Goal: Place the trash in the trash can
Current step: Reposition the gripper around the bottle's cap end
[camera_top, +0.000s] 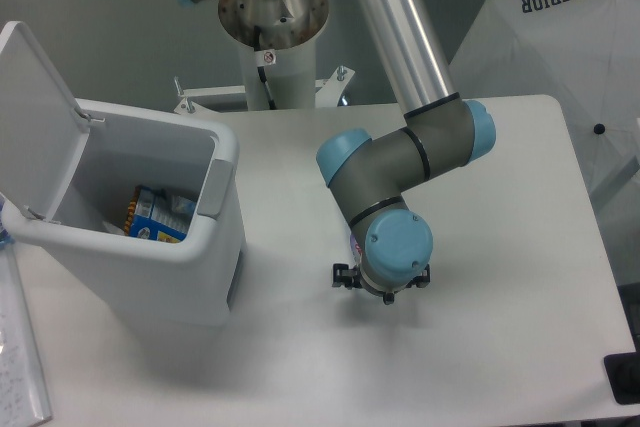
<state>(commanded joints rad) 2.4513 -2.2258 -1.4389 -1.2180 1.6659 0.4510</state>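
The white trash can (190, 272) stands at the left of the table with its flip lid (35, 112) raised. Inside it lies the blue snack bag (158, 215). The clear bottle is almost wholly hidden under my wrist; only a sliver of its pink-purple label (351, 243) shows at the wrist's left side. My gripper (383, 284) points straight down at the table just right of the can, over the bottle. Its fingers show on both sides of the blue wrist cap, spread wide open.
The arm's pedestal (270, 42) rises at the back of the table. A white sheet printed "SUPERIOR" (565, 7) stands off the table's right rear. A paper sheet (20, 347) lies at the left edge, and a dark object (623, 377) sits at the lower right corner.
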